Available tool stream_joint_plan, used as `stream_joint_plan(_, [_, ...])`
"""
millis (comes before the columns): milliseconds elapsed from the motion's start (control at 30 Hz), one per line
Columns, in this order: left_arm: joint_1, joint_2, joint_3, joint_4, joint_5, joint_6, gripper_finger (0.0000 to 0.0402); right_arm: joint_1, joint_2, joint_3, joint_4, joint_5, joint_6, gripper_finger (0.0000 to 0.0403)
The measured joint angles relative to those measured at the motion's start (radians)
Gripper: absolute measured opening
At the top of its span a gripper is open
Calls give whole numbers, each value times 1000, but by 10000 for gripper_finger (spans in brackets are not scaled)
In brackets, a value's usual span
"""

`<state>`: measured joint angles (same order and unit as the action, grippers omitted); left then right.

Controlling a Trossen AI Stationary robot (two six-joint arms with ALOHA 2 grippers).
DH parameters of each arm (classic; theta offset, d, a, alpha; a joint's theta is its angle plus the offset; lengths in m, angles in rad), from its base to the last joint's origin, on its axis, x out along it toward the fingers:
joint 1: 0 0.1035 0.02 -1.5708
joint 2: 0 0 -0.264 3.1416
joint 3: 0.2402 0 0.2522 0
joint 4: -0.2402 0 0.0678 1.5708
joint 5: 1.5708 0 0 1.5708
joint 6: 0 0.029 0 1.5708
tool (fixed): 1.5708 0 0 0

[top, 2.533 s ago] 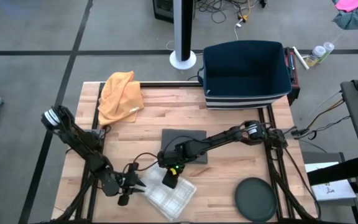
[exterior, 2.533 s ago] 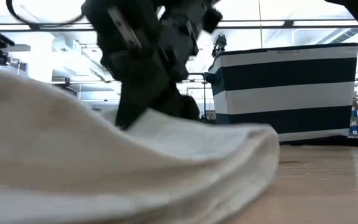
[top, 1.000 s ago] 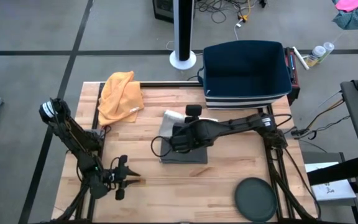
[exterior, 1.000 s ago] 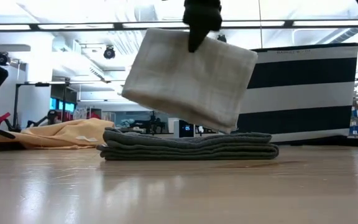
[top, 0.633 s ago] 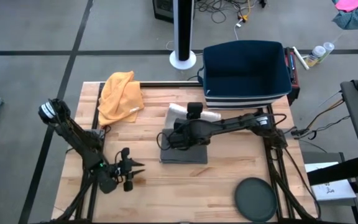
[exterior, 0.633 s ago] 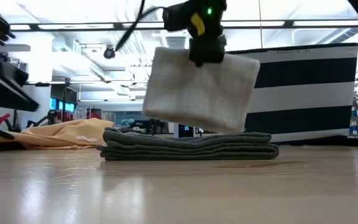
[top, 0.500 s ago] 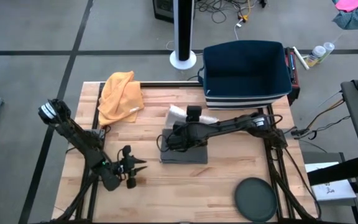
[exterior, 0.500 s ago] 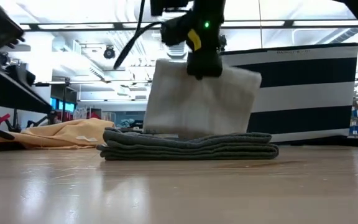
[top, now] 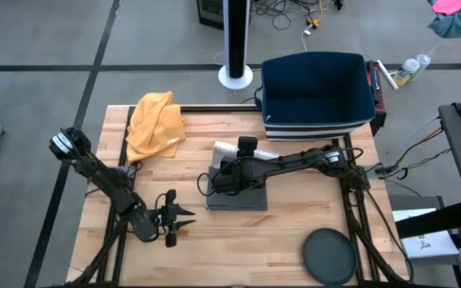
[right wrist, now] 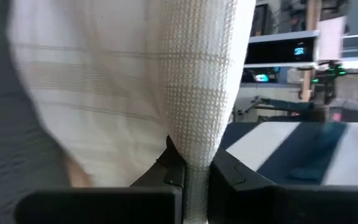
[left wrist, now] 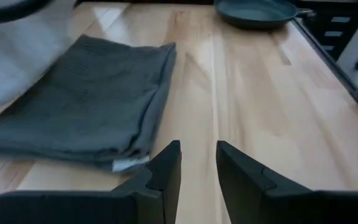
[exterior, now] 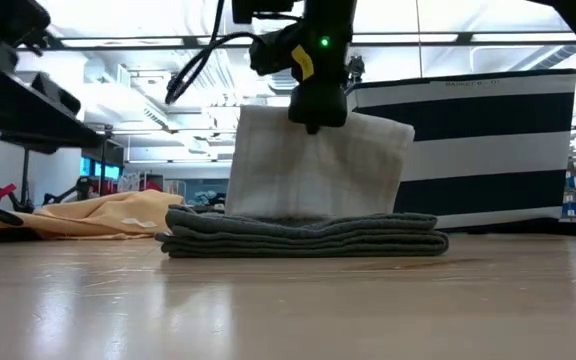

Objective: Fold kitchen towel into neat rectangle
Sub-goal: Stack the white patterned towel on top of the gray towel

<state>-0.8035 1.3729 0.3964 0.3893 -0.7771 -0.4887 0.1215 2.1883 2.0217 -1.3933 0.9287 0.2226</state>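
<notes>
A white waffle-weave kitchen towel (exterior: 313,165), folded into a thick rectangle, hangs upright over a folded grey towel (exterior: 303,235) at the table's middle. My right gripper (exterior: 316,118) is shut on the white towel's top. In the high view the white towel (top: 232,149) shows just beyond the grey towel's far edge (top: 238,198). My left gripper (top: 184,216) hovers near the table's front left, open and holding nothing, its fingers (left wrist: 197,168) pointing toward the grey towel (left wrist: 86,106). My right gripper pinches the white towel's upper edge (right wrist: 197,146) between its two fingers, over several layers. The fingers come from above, slanting down. The towel hangs nearly upright below them, and its lower edge (exterior: 298,214) rests on top of the grey towel.
A crumpled orange cloth (top: 154,124) lies at the far left. A navy, white-striped basket (top: 317,92) stands at the far right. A dark round pan (top: 330,256) sits at the near right corner. Bare wood lies between my left gripper and the pan.
My right gripper has come over the grey towel with the white towel. The towel has swung from tilted and clear to nearly upright, its lower edge now on the grey towel. My left gripper has moved up a little and toward the table's far side.
</notes>
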Motion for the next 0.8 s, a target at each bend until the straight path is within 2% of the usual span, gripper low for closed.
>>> stream_joint_plan(167, [75,50,34,3,36,35,94,-25,0,8,20,120,-41,18])
stream_joint_plan(367, [138,176,80,-3,37,1,94,-35,15,-21,16,120,-86,18])
stream_joint_plan(433, [155,230,105,3,39,-31,94,-29,22,-25,17,106,-85,18])
stream_joint_plan(600, [195,340,153,-3,39,-95,94,4,26,-26,22,-3,-65,18])
stream_joint_plan(800, [251,416,196,14,138,-168,94,64,26,-21,22,-57,-4,18])
